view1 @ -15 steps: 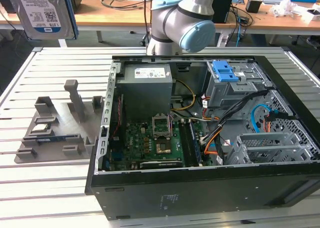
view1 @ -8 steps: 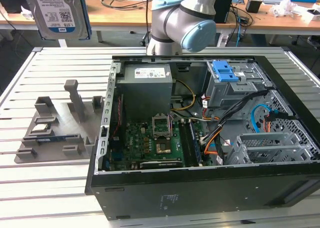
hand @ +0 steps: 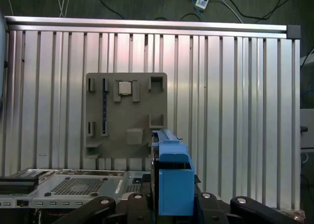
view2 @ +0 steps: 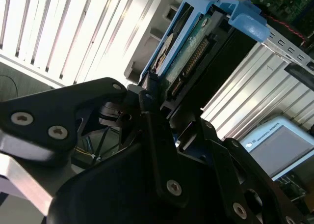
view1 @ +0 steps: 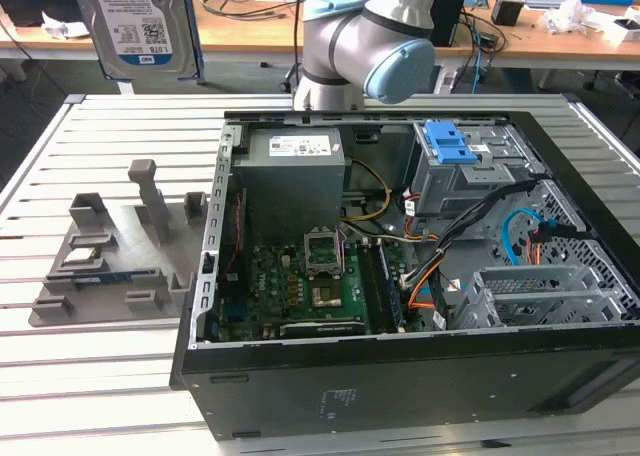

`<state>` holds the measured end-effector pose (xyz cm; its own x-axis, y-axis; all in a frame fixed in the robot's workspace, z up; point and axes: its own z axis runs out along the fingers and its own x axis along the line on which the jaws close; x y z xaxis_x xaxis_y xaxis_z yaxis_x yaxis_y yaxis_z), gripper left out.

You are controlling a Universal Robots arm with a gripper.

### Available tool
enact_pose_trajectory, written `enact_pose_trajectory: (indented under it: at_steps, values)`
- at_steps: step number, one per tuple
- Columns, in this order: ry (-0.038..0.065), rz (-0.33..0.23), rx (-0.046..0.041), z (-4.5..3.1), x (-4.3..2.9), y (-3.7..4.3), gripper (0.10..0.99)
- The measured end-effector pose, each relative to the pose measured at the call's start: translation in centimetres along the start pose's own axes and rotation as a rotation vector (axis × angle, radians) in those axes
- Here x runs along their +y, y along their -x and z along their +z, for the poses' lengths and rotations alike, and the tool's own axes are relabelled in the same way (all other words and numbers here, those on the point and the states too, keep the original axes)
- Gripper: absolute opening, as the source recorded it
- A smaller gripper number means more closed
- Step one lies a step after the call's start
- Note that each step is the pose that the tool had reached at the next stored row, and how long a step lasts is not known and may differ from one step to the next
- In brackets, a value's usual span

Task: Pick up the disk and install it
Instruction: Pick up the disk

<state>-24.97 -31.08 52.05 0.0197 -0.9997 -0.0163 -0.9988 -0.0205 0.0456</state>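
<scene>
A slatted aluminium table carries a grey fixture tray beside an open computer case.

The arm stands bent, a grey joint with a pale blue cap turned toward the exterior view. In the second wrist view the gripper has its black fingers clamped on one end of the disk, held edge-on; in the first wrist view its black links splay to both sides of that clamped end
</scene>
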Motion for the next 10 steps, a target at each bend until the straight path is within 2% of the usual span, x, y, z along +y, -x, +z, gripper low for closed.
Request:
enact_pose_trajectory:
  at_steps: [4, 10]
  values:
    - [0.000, 0.000, 0.0000, -0.09, -2.04, -0.03, 0.369]
    - [0.000, 0.000, 0.0000, -0.19, -4.21, -0.06, 0.369]
